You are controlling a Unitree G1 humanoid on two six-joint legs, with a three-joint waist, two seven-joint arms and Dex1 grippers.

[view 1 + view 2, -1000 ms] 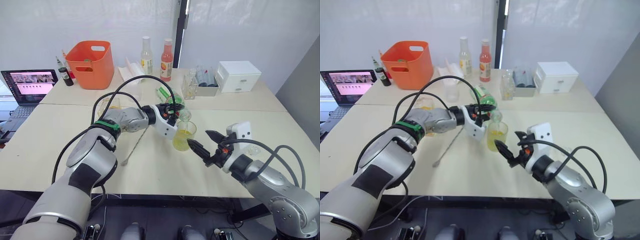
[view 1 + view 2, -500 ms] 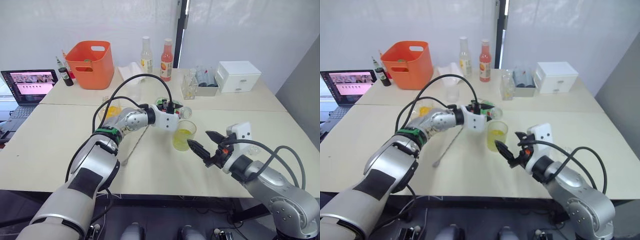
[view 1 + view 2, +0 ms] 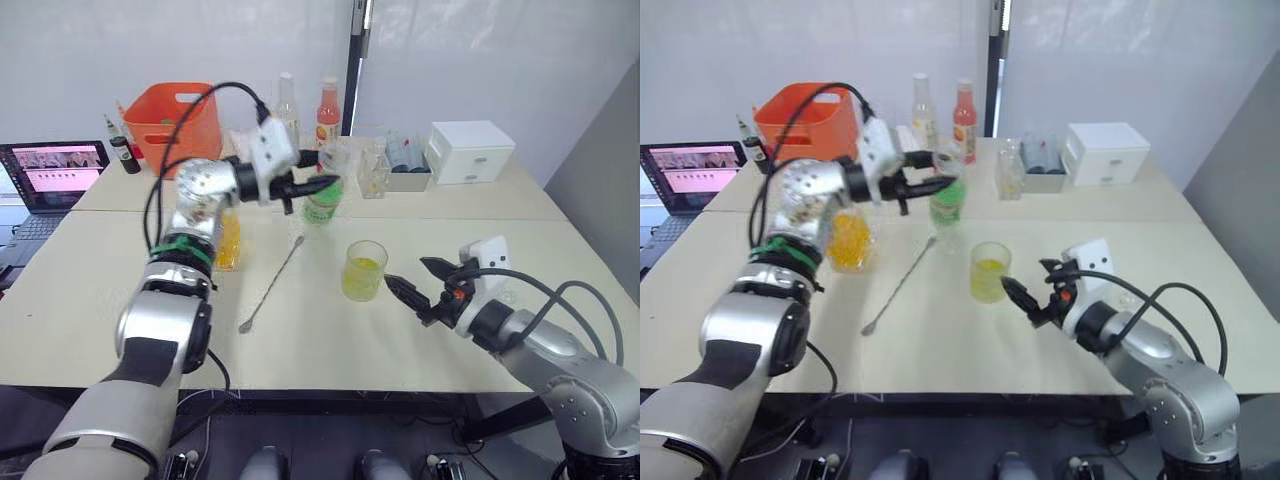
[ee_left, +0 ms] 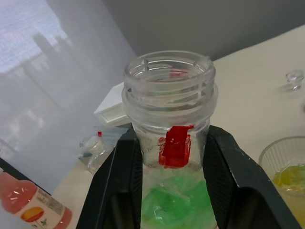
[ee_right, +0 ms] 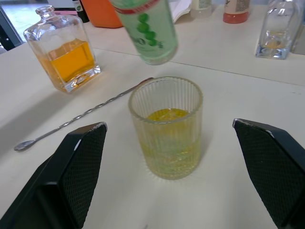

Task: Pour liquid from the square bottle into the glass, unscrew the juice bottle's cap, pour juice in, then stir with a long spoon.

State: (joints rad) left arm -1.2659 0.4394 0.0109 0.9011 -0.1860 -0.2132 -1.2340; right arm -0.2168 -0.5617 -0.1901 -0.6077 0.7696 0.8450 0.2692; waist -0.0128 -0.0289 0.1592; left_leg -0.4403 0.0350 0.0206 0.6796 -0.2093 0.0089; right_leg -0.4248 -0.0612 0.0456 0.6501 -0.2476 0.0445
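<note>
My left gripper (image 3: 318, 184) is shut on the neck of the green juice bottle (image 3: 322, 206), holding it upright in the air behind the glass. The bottle's mouth (image 4: 167, 71) is open and the cap is out of view. On the table the ribbed glass (image 3: 363, 271) holds a little yellow liquid. Just right of it, my right gripper (image 3: 404, 272) stands open, its fingers pointing at the glass without touching it. The square bottle (image 3: 226, 238) with orange liquid stands to the left. Between it and the glass the long spoon (image 3: 272, 284) lies flat.
An orange basket (image 3: 170, 125), a pale bottle (image 3: 288, 100) and a red-orange bottle (image 3: 326, 115) stand at the back. A white drawer box (image 3: 465, 152) and small clear bottles (image 3: 375, 175) are at the back right. A laptop (image 3: 55, 170) sits far left.
My left gripper has swung the juice bottle from tilted over the glass to upright, up and back to the left. The right gripper has stayed open beside the glass.
</note>
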